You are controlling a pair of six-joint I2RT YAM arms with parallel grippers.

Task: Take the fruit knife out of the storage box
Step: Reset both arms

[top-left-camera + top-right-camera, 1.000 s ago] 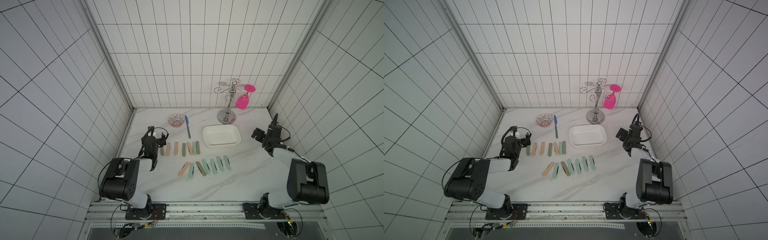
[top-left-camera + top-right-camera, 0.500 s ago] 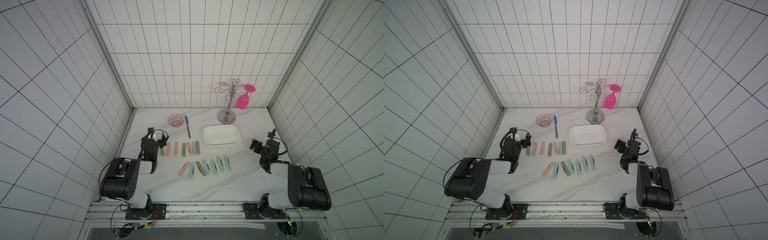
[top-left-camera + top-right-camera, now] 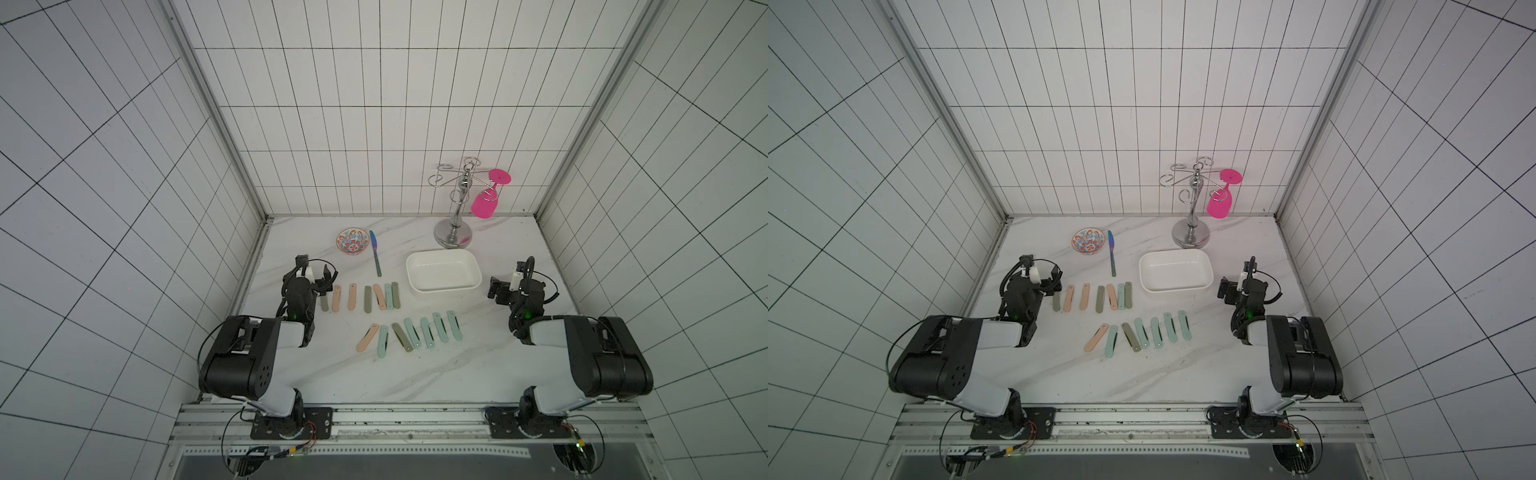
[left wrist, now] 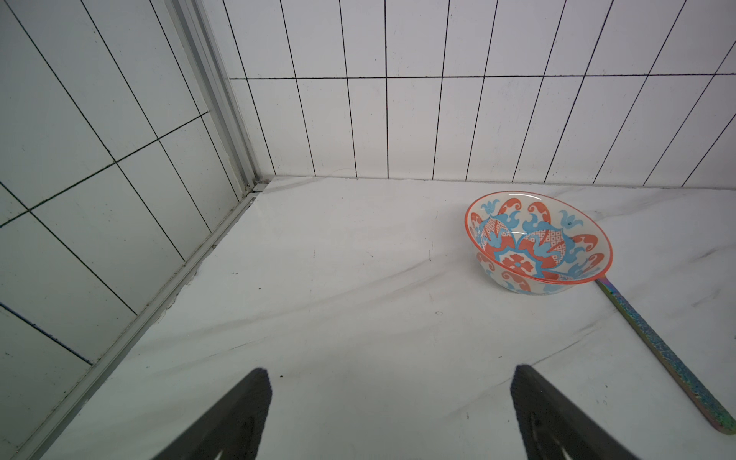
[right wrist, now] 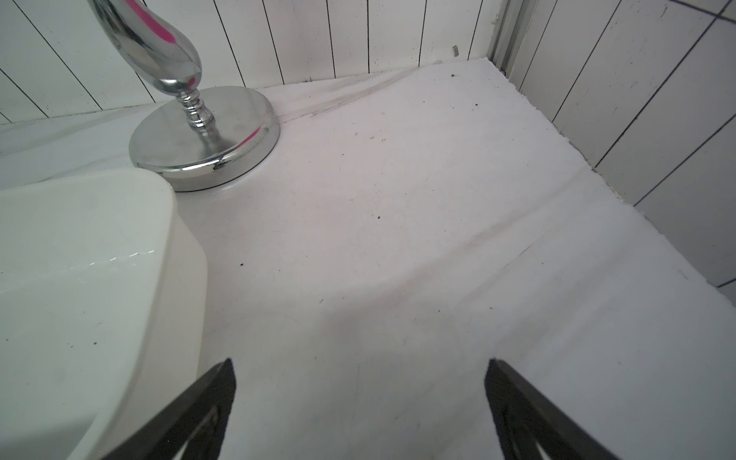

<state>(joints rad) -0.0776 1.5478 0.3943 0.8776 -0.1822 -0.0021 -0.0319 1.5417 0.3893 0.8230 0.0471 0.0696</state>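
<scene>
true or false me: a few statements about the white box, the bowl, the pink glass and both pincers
The storage box is empty. True.
The pink glass sits inside the storage box. False: it hangs upside down on the metal rack.
The left pincer and the right pincer are both open. True.
The iridescent knife lies in the patterned bowl. False: it lies on the table beside the bowl.
</scene>
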